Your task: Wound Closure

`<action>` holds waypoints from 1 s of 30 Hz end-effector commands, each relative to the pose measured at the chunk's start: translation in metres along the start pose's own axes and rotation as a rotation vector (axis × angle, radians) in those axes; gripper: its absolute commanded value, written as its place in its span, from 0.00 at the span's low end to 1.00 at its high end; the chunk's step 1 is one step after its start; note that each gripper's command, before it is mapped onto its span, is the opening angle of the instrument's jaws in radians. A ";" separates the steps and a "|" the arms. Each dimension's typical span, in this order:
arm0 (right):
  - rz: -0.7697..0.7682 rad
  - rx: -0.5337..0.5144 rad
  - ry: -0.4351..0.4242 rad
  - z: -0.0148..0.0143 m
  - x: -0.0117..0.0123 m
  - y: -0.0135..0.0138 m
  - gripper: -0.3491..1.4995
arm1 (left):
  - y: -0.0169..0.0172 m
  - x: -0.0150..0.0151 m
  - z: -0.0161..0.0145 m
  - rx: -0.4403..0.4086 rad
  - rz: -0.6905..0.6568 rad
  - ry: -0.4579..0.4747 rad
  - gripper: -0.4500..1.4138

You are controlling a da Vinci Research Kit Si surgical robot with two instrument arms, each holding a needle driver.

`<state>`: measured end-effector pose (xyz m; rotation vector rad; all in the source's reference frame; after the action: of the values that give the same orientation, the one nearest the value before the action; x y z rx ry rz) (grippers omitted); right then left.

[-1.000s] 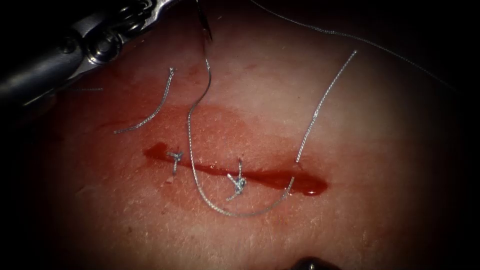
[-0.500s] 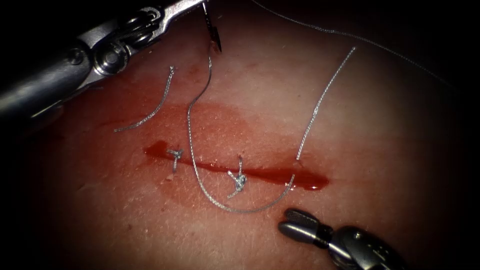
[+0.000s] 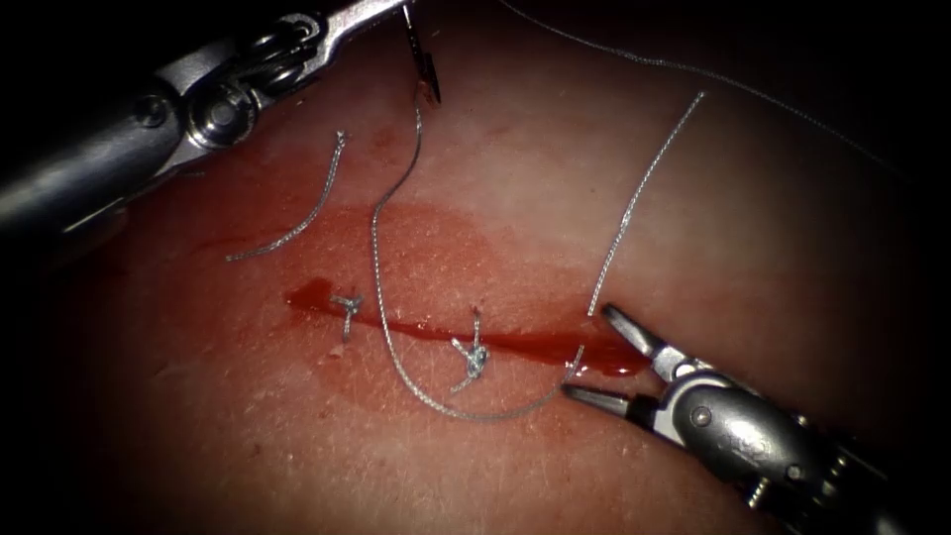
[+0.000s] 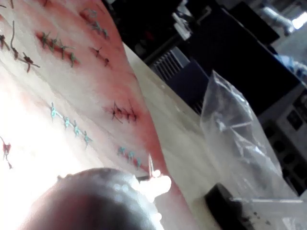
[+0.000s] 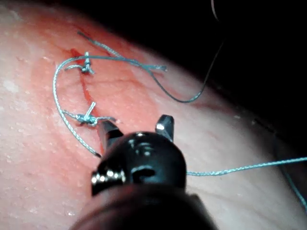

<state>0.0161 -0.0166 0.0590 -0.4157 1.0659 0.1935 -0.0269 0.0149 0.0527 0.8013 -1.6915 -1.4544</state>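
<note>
Two tied knots (image 3: pixel 474 363) sit on the cut (image 3: pixel 466 342) in the tissue (image 3: pixel 297 446), with red fluid (image 3: pixel 614 362) pooled along it toward the right end. The left hand (image 3: pixel 411 10) is at the top of the endoscope view, above the cut, pressed together on the needle (image 3: pixel 424 61); it grips near one end, though which end cannot be told. The needle hangs free above the tissue, not in it. From the needle the thread (image 3: pixel 436 404) runs down, crosses the cut between the two knots, curves below it and enters the tissue at the right end of the cut, then rises on the far side toward the upper right. A loose cut end of thread (image 3: pixel 297 226) lies on the tissue left of the needle, above the cut. The right hand (image 3: pixel 586 353) is at the right end of the cut, spread wide and holding nothing, one jaw above the cut and one below, close to where the thread enters.
</note>
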 end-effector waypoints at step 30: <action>0.018 0.356 -0.105 0.0020 -0.0016 -0.0045 0.00 | -0.0009 -0.0010 0.0010 0.006 -0.009 -0.006 0.00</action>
<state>0.0180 -0.0209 0.0627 -0.0410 0.9800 0.0653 -0.0270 0.0150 0.0525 0.8128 -1.6887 -1.4651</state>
